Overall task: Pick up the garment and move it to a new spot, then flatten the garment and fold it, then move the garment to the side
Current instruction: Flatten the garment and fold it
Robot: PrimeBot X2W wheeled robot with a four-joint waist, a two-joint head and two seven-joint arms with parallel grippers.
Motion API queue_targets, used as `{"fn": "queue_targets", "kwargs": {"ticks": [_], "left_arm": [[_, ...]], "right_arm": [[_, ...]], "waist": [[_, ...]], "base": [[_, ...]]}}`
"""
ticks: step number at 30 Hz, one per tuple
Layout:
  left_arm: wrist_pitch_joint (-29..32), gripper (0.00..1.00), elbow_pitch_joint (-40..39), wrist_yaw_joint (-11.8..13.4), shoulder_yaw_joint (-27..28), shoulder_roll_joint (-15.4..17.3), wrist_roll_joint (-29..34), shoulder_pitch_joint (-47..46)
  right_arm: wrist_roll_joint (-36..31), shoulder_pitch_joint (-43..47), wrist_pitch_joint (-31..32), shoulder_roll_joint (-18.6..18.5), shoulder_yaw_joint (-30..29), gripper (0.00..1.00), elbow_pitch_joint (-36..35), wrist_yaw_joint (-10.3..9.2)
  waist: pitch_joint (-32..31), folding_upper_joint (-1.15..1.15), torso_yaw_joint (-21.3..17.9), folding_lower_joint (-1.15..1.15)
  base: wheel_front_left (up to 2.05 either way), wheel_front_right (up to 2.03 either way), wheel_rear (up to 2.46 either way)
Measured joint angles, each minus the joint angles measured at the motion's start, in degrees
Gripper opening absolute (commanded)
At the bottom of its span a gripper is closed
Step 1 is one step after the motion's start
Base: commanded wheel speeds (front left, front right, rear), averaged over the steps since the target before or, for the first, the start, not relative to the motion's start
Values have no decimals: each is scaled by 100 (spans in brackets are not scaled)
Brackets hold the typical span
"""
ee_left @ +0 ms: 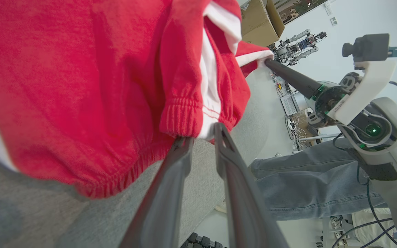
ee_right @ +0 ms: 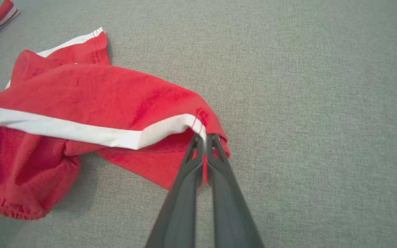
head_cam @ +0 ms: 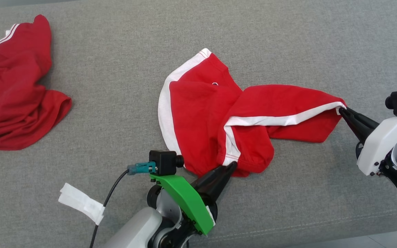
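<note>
With the garment (head_cam: 205, 113) crumpled at the middle of the grey cushion (head_cam: 115, 69), the right gripper (head_cam: 343, 111) pinching its striped corner and the left gripper (head_cam: 231, 167) narrowly apart around the elastic hem, its hold uncertain, stretching could slip that hem loose.

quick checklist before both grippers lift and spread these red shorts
1. right gripper shut on the red shorts at a hem corner: ok
2. left gripper clamped on the waistband: cannot tell, jaws slightly apart at its edge
3. red shorts lying flat: not ok, twisted and bunched
4. second red garment apart from the red shorts: ok
5. person's leg clear of the arms: cannot tell
</note>
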Motion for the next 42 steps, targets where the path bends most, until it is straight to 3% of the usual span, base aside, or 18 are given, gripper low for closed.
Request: {"fn": "queue_targets", "kwargs": {"ticks": [7,24,27,36,37,38,42], "left_arm": [[-115,0,-9,2,-23,0,-52,-81],[-223,0,23,33,140,18,-149,-430],[-152,0,-41,32,214,314,-32,-692],[658,0,-613,13,492,1705,56,-1196],[658,0,-613,13,492,1705,56,-1196],[936,0,-873,-36,513,1948,-32,-1259],[1539,0,-1412,-135,390,2267,-443,-1255]], "right_arm": [[0,0,-3,33,45,0,8,34],[-1,-258,-104,71,59,0,-16,151],[-1,-452,-105,31,4,0,-51,203],[221,-947,-134,-48,-301,0,-321,327],[221,-947,-134,-48,-301,0,-321,327],[412,-1007,-151,42,-357,0,-467,346],[635,-1022,-193,69,-423,0,-797,408]], "waist": [[9,0,-6,0],[0,0,38,0],[-47,0,76,0],[-377,0,217,0],[-377,0,217,0],[-479,0,245,0],[-643,0,272,0]], "base": [[0,0,0],[0,0,0],[0,0,0],[0,0,0],[0,0,0],[0,0,0],[0,0,0]]}}
